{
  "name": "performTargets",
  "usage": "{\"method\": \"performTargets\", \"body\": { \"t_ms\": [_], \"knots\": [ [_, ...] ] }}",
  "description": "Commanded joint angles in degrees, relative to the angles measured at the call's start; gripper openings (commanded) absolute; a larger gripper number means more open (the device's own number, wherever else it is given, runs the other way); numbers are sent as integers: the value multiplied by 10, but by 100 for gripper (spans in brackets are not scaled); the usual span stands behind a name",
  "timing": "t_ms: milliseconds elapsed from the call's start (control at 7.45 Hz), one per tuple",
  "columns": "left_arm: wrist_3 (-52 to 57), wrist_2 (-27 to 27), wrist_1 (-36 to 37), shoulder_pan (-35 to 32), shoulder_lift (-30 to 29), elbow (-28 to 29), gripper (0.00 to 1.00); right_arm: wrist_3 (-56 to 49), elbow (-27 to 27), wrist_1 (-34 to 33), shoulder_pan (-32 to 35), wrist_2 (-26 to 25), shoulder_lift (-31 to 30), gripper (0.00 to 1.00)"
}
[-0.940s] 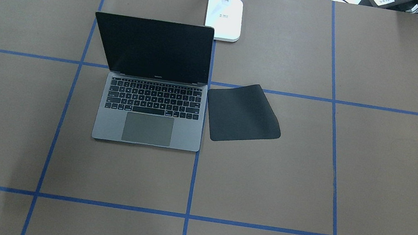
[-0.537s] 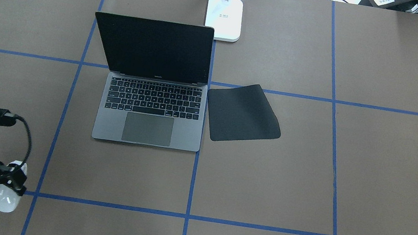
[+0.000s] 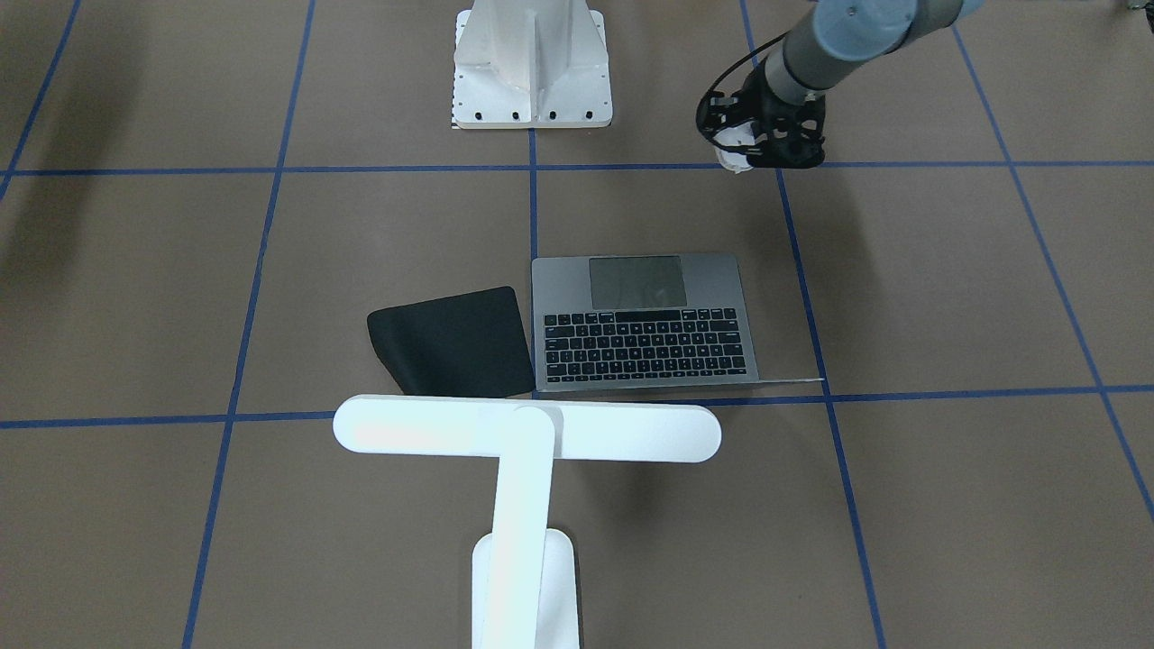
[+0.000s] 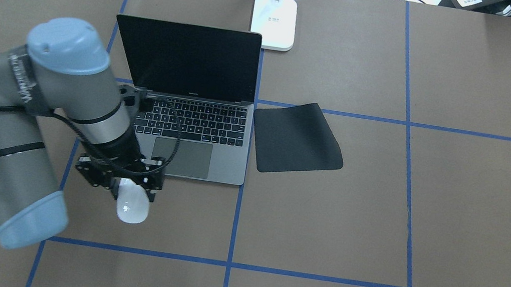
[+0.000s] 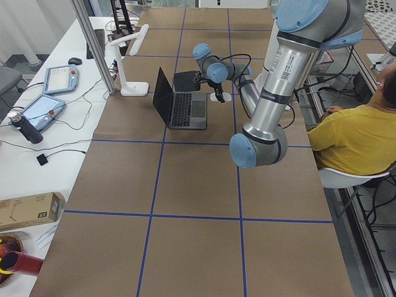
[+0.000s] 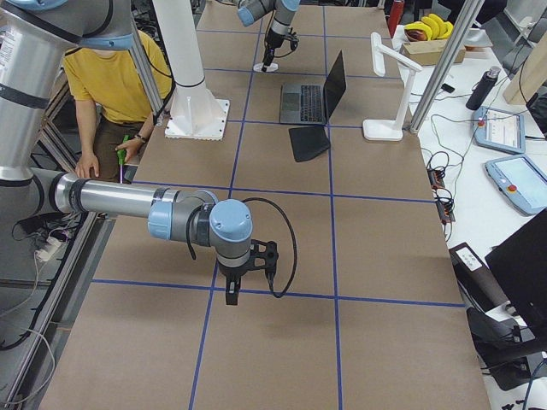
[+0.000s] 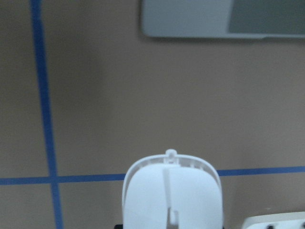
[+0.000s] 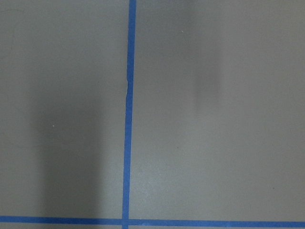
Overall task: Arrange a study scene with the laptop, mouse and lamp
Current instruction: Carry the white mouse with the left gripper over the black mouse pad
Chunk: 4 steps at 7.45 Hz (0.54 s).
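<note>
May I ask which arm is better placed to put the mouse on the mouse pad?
Left: the left gripper holds the mouse by the laptop; the right gripper hangs far away.

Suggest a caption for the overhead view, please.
Left gripper holds the mouse near the open laptop; mouse pad beside it, lamp behind.

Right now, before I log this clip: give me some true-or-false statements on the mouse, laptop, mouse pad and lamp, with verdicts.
1. The left gripper holds the white mouse. True.
2. The mouse lies on the black mouse pad. False: the pad is bare; the mouse is in the gripper, in front of the laptop.
3. The laptop is open. True.
4. The desk lamp lies flat on the table. False: it stands upright behind the laptop.
</note>
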Motion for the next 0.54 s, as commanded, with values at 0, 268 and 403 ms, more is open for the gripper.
{"method": "performTargets", "body": {
  "t_ms": [0, 268, 403],
  "knots": [
    [-19, 14, 21, -1, -131, 112, 32, 0, -2, 0, -1, 1, 3, 100],
    [-36, 21, -37, -1, -241, 275, 33, 0, -10, 0, -1, 1, 11, 100],
    [-68, 23, -138, -1, -273, 371, 33, 0, -13, 0, -1, 1, 11, 100]
  ]
}}
